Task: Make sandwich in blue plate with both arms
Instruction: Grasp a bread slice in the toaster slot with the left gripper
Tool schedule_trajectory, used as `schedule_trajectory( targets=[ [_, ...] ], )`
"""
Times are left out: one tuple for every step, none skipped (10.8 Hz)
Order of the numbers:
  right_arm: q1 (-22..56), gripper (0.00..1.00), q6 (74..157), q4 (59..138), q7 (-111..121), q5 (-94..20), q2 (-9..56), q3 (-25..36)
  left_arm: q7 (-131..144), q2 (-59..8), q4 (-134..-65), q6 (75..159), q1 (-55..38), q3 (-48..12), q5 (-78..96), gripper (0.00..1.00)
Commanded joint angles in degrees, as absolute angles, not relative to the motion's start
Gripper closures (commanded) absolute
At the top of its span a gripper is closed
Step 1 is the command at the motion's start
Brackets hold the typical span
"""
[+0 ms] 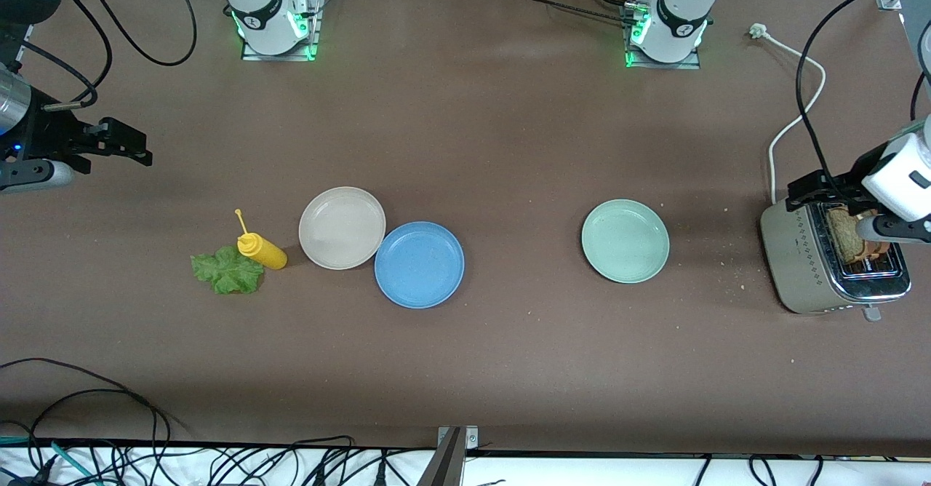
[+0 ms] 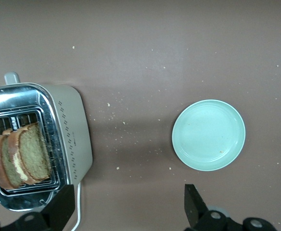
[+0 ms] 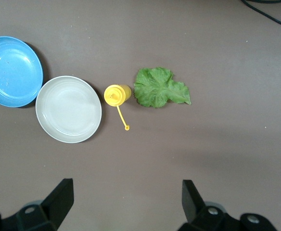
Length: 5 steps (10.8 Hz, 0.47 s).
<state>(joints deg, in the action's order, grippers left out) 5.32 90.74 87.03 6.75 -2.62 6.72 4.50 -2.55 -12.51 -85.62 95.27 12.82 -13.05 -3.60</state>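
Note:
The blue plate [image 1: 420,265] [image 3: 10,71] lies bare near the table's middle, its rim against the beige plate [image 1: 342,228]. No sandwich is in view. Brown bread slices [image 1: 847,235] [image 2: 22,156] stand in the toaster [image 1: 807,260] [image 2: 68,130] at the left arm's end. A green lettuce leaf [image 1: 227,270] [image 3: 159,87] lies flat toward the right arm's end. My left gripper [image 1: 811,189] [image 2: 129,207] hangs open over the toaster's edge, holding nothing. Up over the table's right-arm end, my right gripper [image 1: 134,144] [image 3: 126,199] is open and holds nothing.
A yellow squeeze bottle [image 1: 262,249] [image 3: 116,95] lies between the lettuce and the beige plate [image 3: 69,109]. A mint-green plate [image 1: 625,241] [image 2: 209,135] sits between the blue plate and the toaster. The toaster's white cord [image 1: 789,100] runs toward the left arm's base. Crumbs dot the cloth.

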Motion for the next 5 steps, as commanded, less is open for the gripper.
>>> schedule_trajectory(
  targets=[
    [5.19, 0.0, 90.44, 86.22, 7.12, -3.16, 6.68, 4.57, -1.84, -11.86, -87.01, 94.48, 13.1, -13.18, -4.39, 0.0],
    [5.19, 0.0, 90.44, 86.22, 7.12, -3.25, 6.68, 4.57, -2.45, -11.95, -86.92, 94.57, 13.44, -13.1, -4.66, 0.0],
    [5.19, 0.0, 90.44, 86.22, 7.12, -3.16, 6.68, 4.57, -2.37, -11.95, -86.84, 94.57, 13.45, -13.01, -4.75, 0.0],
    [5.19, 0.0, 90.44, 86.22, 7.12, -3.16, 6.68, 4.57, -2.37, -11.87, -86.92, 94.57, 13.45, -13.09, -4.75, 0.0],
    [5.19, 0.0, 90.44, 86.22, 7.12, -3.16, 6.68, 4.57, -2.46, -11.87, -87.01, 94.57, 13.45, -13.01, -4.75, 0.0]
  ],
)
